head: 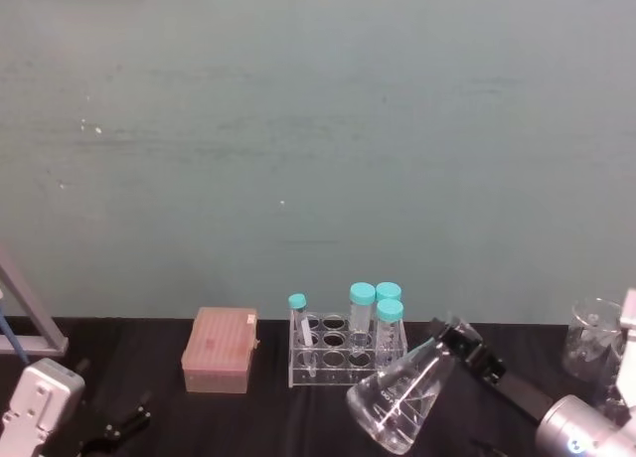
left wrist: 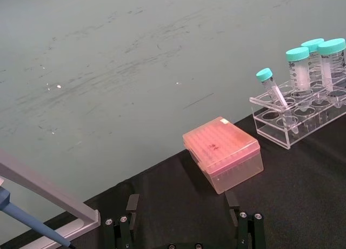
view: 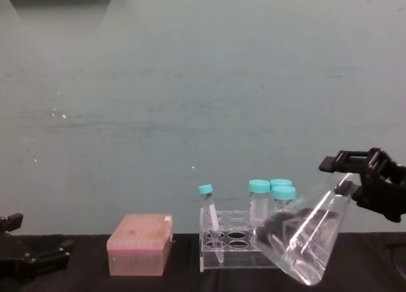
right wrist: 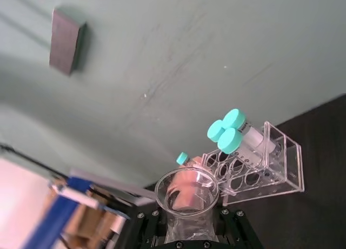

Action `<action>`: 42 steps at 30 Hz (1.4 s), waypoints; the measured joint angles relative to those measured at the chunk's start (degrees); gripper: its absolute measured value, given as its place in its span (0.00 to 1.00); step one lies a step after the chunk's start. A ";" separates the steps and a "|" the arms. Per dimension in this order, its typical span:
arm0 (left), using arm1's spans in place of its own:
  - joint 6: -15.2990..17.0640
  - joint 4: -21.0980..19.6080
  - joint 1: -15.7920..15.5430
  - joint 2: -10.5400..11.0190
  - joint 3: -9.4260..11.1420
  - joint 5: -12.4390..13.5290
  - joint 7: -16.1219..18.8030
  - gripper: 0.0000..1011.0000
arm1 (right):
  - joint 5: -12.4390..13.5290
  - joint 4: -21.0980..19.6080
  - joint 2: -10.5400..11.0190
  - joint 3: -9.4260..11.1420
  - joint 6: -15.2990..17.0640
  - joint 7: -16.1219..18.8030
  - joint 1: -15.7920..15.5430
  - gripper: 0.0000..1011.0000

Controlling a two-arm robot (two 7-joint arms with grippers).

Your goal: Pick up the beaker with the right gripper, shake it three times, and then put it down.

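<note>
Right gripper [view: 353, 171] clamped on neck of tilted beaker [view: 304, 247] — we judged 3 short shakes, clear of rack [view: 228, 251], best; left gripper [left wrist: 181, 208] parked, jaws apart.

The black two-fingered right gripper [head: 460, 336] reaches in from the lower right of the head view on a silver-wristed arm [head: 581, 429]. It is held aloft, clamped on the neck of a tilted clear glass conical beaker [head: 402, 402]. The black left gripper [head: 117, 424] sits low at the lower left, its fingers [left wrist: 130, 205] spread apart.
</note>
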 joint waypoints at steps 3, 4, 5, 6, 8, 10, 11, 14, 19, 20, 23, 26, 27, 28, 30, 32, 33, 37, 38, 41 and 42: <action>0.00 0.00 0.00 0.00 0.00 0.00 0.00 0.99 | 3.06 0.00 -1.27 1.58 1.18 -1.70 -0.25 0.45; 0.00 0.00 0.00 0.00 0.00 0.00 0.00 0.99 | 3.59 0.00 -1.47 1.82 1.31 -1.97 -0.31 0.45; 0.00 0.00 0.00 0.00 0.00 0.00 0.00 0.99 | 4.12 -0.01 -1.66 2.06 1.44 -2.25 -0.38 0.45; 0.00 0.00 0.00 0.00 0.00 0.00 0.00 0.99 | 4.98 -0.07 -1.89 2.41 1.64 -2.74 -0.52 0.45; 0.00 0.00 0.00 0.00 0.00 0.00 0.00 0.99 | 5.70 -0.17 -2.08 2.66 1.75 -3.16 -0.65 0.45; 0.00 0.00 0.00 0.00 0.00 0.00 0.00 0.99 | 6.44 -0.27 -2.17 2.81 1.86 -3.67 -0.79 0.45; 0.00 0.00 0.00 0.00 0.00 0.00 0.00 0.99 | 6.59 -0.32 -2.17 2.80 1.86 -3.79 -0.85 0.45; 0.00 0.00 0.00 0.00 0.00 0.00 0.00 0.99 | 5.40 -0.53 -1.25 1.78 0.81 -3.60 -0.93 0.45; 0.00 0.00 0.00 0.00 0.00 0.00 0.00 0.99 | -9.32 -0.77 5.43 -5.25 -10.58 1.83 -0.11 0.45; 0.00 0.00 0.00 0.00 0.00 0.00 0.00 0.99 | -11.65 -0.73 6.32 -6.24 -12.54 2.38 0.08 0.45; 0.00 0.00 0.00 0.00 0.00 0.00 0.00 0.99 | -24.12 -0.06 10.78 -11.09 -23.24 4.03 1.37 0.45; 0.00 0.00 0.00 0.00 0.00 0.00 0.00 0.99 | -37.23 0.86 14.28 -14.86 -32.34 3.81 2.84 0.45; 0.00 0.00 0.00 0.00 0.00 0.00 0.00 0.99 | -40.34 1.17 14.99 -15.67 -34.38 3.40 3.20 0.45; 0.00 0.00 0.00 0.00 0.00 0.00 0.00 0.99 | -45.92 1.90 16.29 -16.96 -37.80 2.36 3.95 0.45; 0.00 0.00 0.00 0.00 0.00 0.00 0.00 0.99 | -53.81 3.01 17.91 -18.73 -41.90 0.33 5.08 0.45; 0.00 0.00 0.00 0.00 0.00 0.00 0.00 0.99 | -58.18 3.80 18.80 -19.59 -43.58 -0.93 5.84 0.45; 0.00 0.00 0.00 0.00 0.00 0.00 0.00 0.99 | -60.31 4.18 19.15 -20.00 -44.28 -1.61 6.17 0.45; 0.00 0.00 0.00 0.00 0.00 0.00 0.00 0.99 | -68.68 5.87 20.46 -21.41 -46.47 -4.41 7.65 0.45; 0.00 0.00 0.00 0.00 0.00 0.00 0.00 0.99 | -71.12 6.62 20.74 -21.82 -46.95 -5.31 8.15 0.45; 0.00 0.00 0.00 0.00 0.00 0.00 0.00 0.99 | -75.23 7.57 21.00 -22.31 -47.77 -7.15 8.79 0.45; 0.00 0.00 0.00 0.00 0.00 0.00 0.00 0.99 | -75.85 7.77 21.00 -22.33 -47.82 -7.43 8.89 0.45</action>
